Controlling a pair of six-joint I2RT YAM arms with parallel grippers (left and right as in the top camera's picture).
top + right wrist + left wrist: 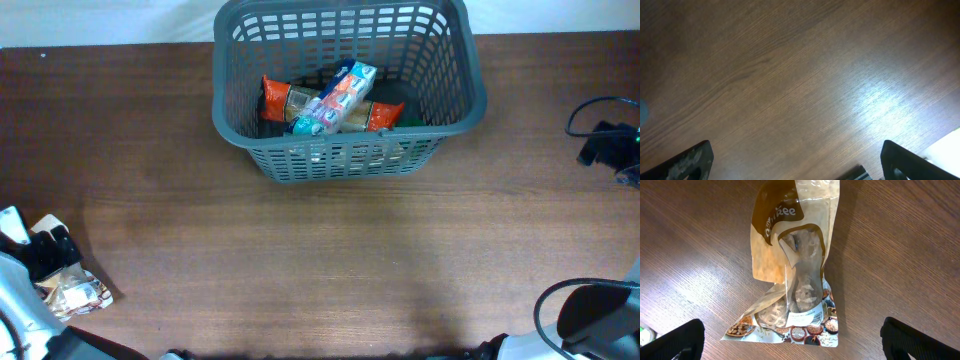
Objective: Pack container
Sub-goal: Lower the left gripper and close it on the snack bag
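Note:
The dark grey basket [345, 150] stands at the back middle of the table. It holds an orange-ended snack packet [285, 100] and a blue-and-white packet [338, 98] lying across it. A tan snack pouch with a clear window [792, 265] lies flat on the wood at the front left; it also shows in the overhead view [78, 295]. My left gripper [792, 342] is open, its fingers spread just past the pouch's lower end, above it and not touching. My right gripper [800, 160] is open and empty over bare wood at the right edge, about midway front to back.
Black cables and a mount [608, 140] sit at the right edge. A small green-white object [644, 335] peeks in at the left wrist view's left edge. The table's far edge runs behind the basket.

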